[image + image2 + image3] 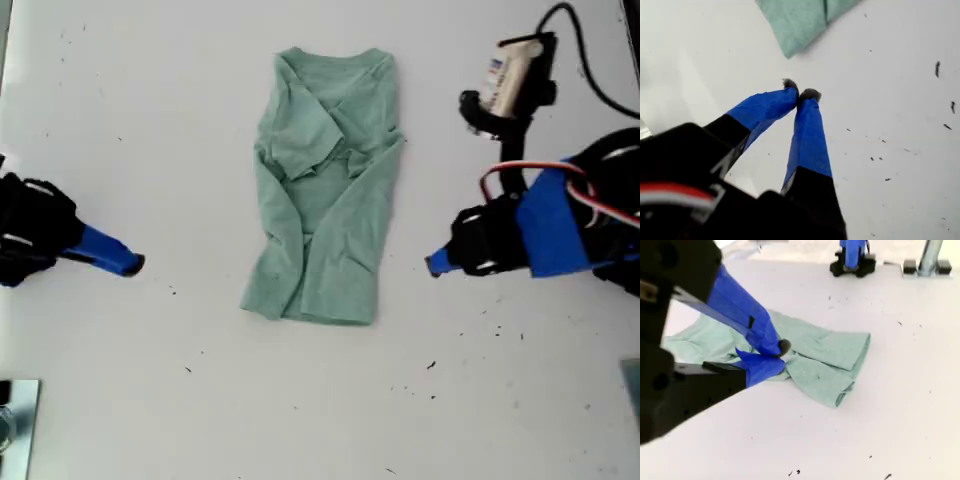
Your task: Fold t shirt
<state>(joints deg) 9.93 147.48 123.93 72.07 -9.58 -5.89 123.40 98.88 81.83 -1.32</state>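
Note:
The t shirt (325, 200) lies flat on the white table (150, 120) in the middle of the exterior view, pale green and wrinkled, neckline at the far end, sleeves folded in over the body. My first gripper (432, 264) is at the exterior view's right, shut and empty, a short way from the shirt's hem corner (790, 47). Its blue fingertips (790, 86) touch each other. My second gripper (135, 264) is at the exterior view's left, shut on nothing, well clear of the shirt (825, 360). In the second wrist view, that gripper (781, 355) only overlaps the cloth by line of sight.
A white and black device (510, 75) with a black cable (590, 60) stands at the exterior view's upper right. A metal object (18, 420) sits at the exterior view's lower left corner. Small dark specks (431, 365) dot the table near the front. Across the shirt stands the other arm's base (854, 257).

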